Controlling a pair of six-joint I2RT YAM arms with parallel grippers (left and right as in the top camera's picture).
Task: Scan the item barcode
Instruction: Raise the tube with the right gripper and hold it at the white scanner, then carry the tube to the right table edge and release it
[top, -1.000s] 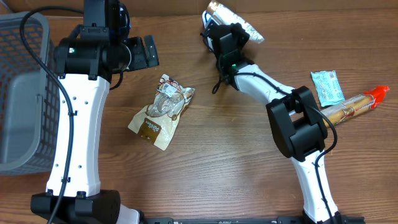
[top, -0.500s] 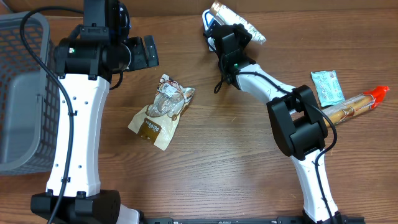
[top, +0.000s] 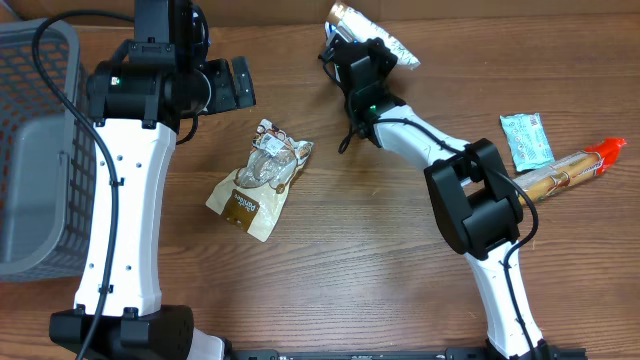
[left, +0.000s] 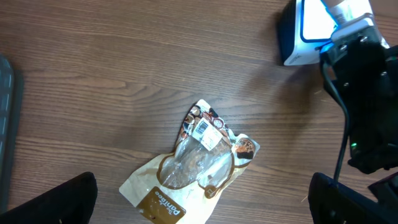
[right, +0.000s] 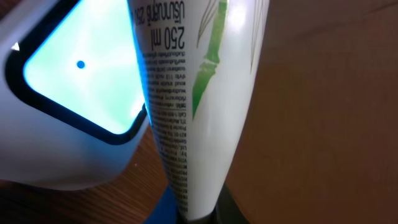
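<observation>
White tube (right: 205, 93), clamped in the right gripper (top: 358, 45), has shifted slightly left beside the glowing scanner (right: 68, 81), which suggests barcode presentation is under way; the left gripper (left: 199, 205) stands wide and empty.

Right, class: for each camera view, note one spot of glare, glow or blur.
Right wrist: the scanner window glows washed-out cyan, and a bright streak runs down the tube. Left wrist: the fingers are dark blurs. Overhead: the basket looks soft.
</observation>
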